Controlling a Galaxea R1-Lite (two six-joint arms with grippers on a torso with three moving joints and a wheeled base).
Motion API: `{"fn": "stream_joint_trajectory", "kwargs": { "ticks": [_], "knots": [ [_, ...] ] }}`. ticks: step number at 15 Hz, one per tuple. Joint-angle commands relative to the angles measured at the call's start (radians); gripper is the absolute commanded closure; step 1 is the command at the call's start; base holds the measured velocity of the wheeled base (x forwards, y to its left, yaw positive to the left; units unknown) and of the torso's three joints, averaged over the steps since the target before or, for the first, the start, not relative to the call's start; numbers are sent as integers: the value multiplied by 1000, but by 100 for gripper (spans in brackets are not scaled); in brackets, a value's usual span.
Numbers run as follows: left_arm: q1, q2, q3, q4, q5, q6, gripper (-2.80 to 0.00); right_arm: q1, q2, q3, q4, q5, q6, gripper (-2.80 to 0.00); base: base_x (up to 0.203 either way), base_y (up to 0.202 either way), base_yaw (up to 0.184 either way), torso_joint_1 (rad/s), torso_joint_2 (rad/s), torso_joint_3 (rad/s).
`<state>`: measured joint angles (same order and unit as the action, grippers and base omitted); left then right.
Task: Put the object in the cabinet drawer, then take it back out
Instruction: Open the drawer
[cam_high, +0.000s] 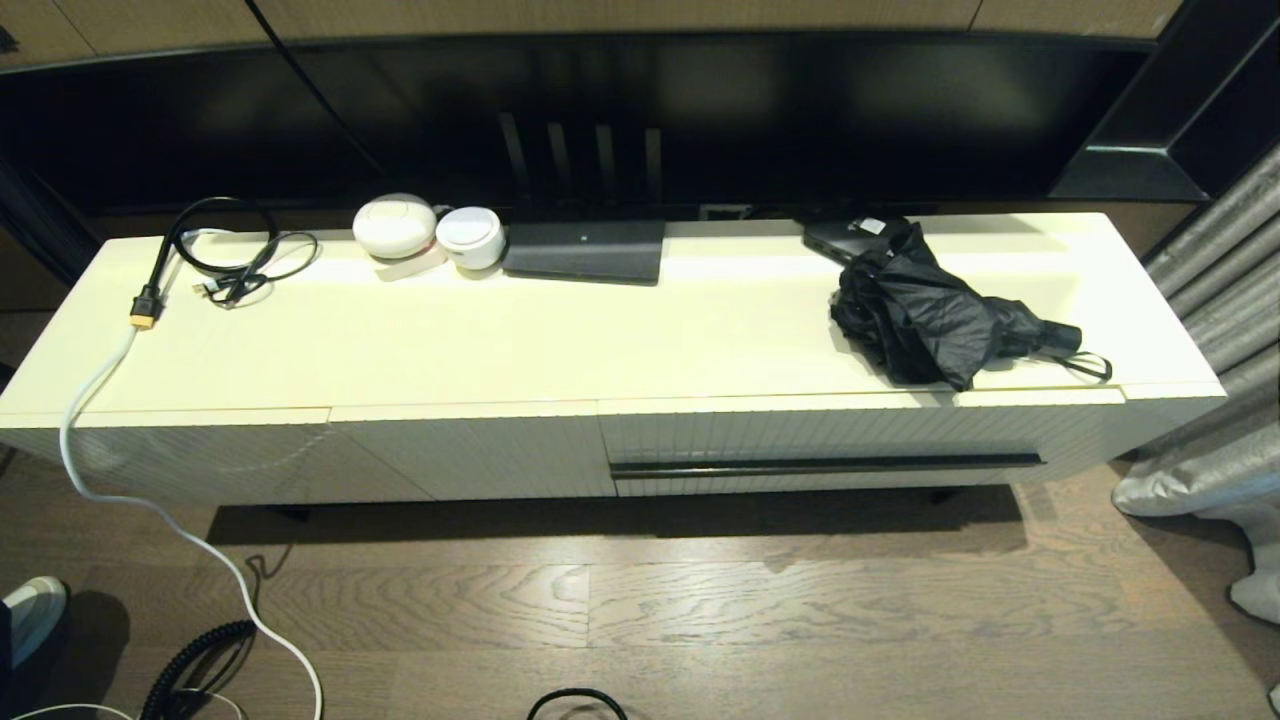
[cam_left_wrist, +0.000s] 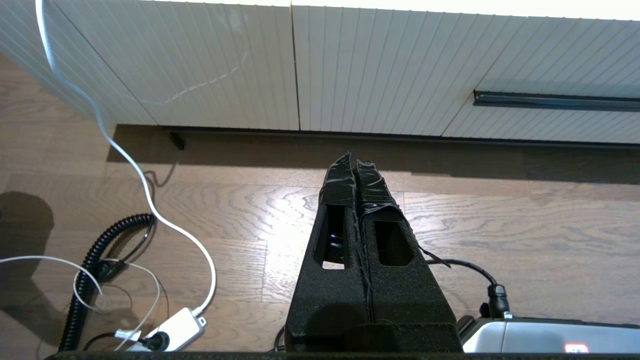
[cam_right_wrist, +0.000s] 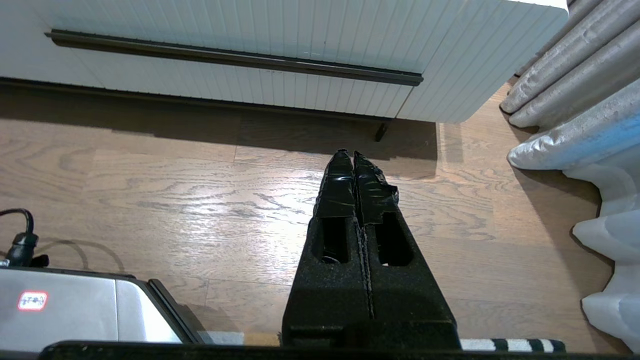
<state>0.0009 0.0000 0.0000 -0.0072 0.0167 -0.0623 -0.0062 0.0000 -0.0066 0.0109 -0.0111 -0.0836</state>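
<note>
The black folding umbrella lies on the right part of the cream cabinet top, fabric bunched, short handle and wrist loop pointing right. Below it the ribbed cabinet drawer is closed; its long dark handle bar also shows in the left wrist view and the right wrist view. My left gripper hangs low over the wood floor, shut and empty, facing the cabinet front. My right gripper does the same farther right, shut and empty. Neither arm appears in the head view.
A flat black box with white label sits behind the umbrella. Two white round devices, a dark flat box and coiled cables lie on the cabinet top. A white cable trails to the floor. Grey curtains hang at right.
</note>
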Motion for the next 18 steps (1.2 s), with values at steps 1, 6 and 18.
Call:
{"fn": "stream_joint_trajectory", "kwargs": {
  "ticks": [1, 6, 18],
  "knots": [
    [1, 0, 0, -1, 0, -1, 0, 0, -2, -3, 1, 2, 1, 0, 0, 0, 0, 0, 0, 0],
    [1, 0, 0, 0, 0, -1, 0, 0, -2, 5, -32, 2, -13, 0, 0, 0, 0, 0, 0, 0],
    [1, 0, 0, 0, 0, -1, 0, 0, 29, -292, 74, 76, -29, 0, 0, 0, 0, 0, 0, 0]
  ]
}}
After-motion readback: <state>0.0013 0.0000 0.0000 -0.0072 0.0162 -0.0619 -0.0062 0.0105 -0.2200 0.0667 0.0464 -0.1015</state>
